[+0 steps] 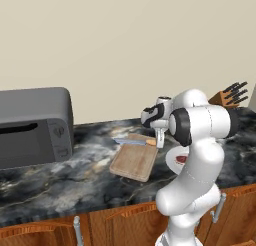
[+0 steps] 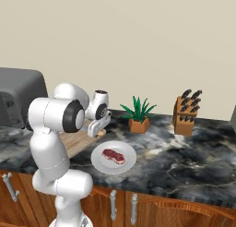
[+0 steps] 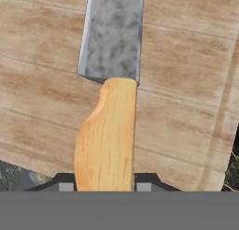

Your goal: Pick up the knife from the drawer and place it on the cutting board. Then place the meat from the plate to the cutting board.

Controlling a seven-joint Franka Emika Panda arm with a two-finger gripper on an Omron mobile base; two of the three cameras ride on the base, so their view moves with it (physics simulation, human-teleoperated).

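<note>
the gripper (image 3: 105, 187) is clamped narrowly on the knife (image 3: 109, 107) by its orange-tan handle. the blade reaches out over the cutting board (image 1: 134, 161).

Counter right of my gripper (image 2: 98, 129): plate (image 2: 99, 164) with meat (image 2: 114, 156) sits near the cutting board (image 1: 134, 162). Potted plant (image 2: 138, 115) and knife block (image 2: 185, 111) stand behind; open marble lies between them. Microwave (image 1: 34, 125) blocks far left.

Grey microwave (image 1: 32, 126) on dark marble tabletop (image 2: 193, 152), far left. Potted plant (image 2: 138, 114) near knife block (image 2: 186, 110), right side.
</note>
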